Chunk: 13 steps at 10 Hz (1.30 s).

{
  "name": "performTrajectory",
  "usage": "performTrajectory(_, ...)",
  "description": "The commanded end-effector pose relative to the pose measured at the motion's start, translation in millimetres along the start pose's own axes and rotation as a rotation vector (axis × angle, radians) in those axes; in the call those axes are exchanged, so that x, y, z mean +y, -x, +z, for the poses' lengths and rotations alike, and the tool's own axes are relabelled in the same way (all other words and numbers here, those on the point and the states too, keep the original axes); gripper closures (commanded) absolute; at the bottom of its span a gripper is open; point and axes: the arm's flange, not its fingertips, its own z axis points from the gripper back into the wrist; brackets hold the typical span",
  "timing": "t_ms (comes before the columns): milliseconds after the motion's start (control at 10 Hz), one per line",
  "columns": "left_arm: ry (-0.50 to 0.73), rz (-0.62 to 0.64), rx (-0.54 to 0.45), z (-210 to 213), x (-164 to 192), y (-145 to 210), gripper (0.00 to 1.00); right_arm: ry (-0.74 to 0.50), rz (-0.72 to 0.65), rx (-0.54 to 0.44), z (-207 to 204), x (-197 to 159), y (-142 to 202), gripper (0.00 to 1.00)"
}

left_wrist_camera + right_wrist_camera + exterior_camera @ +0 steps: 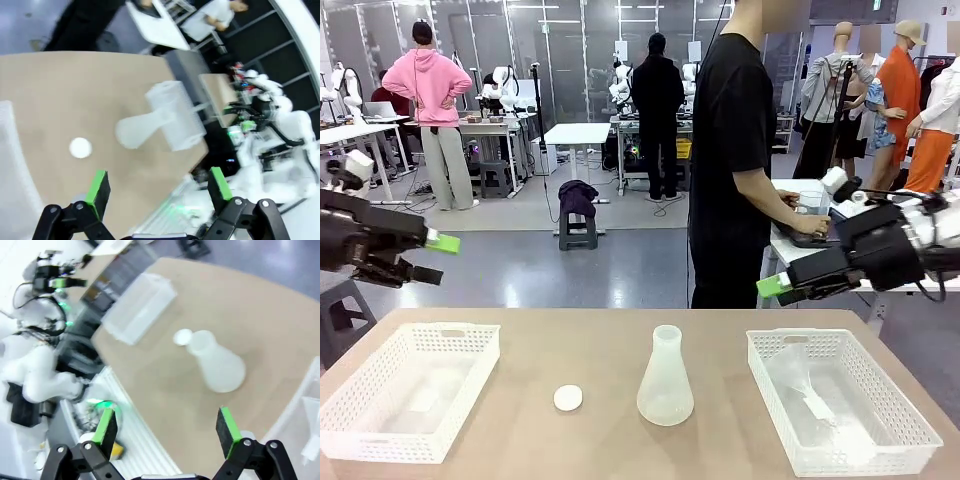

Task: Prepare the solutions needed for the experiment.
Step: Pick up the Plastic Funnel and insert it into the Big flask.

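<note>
A frosted conical flask (665,380) stands upright at the table's middle, with a small white round cap (568,398) lying to its left. The solutions are out of view; I make out no liquid in the flask. My left gripper (438,258) hovers open above the table's far left corner. My right gripper (782,290) hovers open above the far right, over the right basket's back edge. In the left wrist view the open left gripper (159,187) looks down on flask (145,127) and cap (80,148). The right gripper (167,427) is open to the right of flask (215,365) and cap (183,337).
A white lattice basket (410,390) sits at the table's left. A second basket (840,400) at the right holds a clear plastic piece. A person in a black T-shirt (730,150) stands beyond the far edge, turned toward another table.
</note>
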Motion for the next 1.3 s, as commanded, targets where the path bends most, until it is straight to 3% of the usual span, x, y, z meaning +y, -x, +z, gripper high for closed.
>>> performTrajectory(0,0.163,0.103,0.037,-6.2,17.2,39.6,0.0,-0.176,-0.067,0.031,5.0,-14.3,18.3,0.0)
performTrajectory(200,0.305,0.209,0.081,-9.9,19.9,40.3,0.0,-0.288,-0.185,0.028,7.5,-23.0,16.3,0.0)
performTrajectory(600,0.335,0.276,0.073,-14.6,18.9,34.8,0.0,-0.393,-0.375,-0.035,8.1,-37.2,19.3,0.0)
performTrajectory(900,0.363,0.234,0.078,-17.9,13.1,33.0,0.0,-0.395,-0.374,-0.071,10.8,-38.3,21.2,0.0)
performTrajectory(1200,0.334,0.287,0.091,-18.8,22.7,28.3,0.0,-0.398,-0.4,-0.049,8.6,-48.3,23.1,0.0)
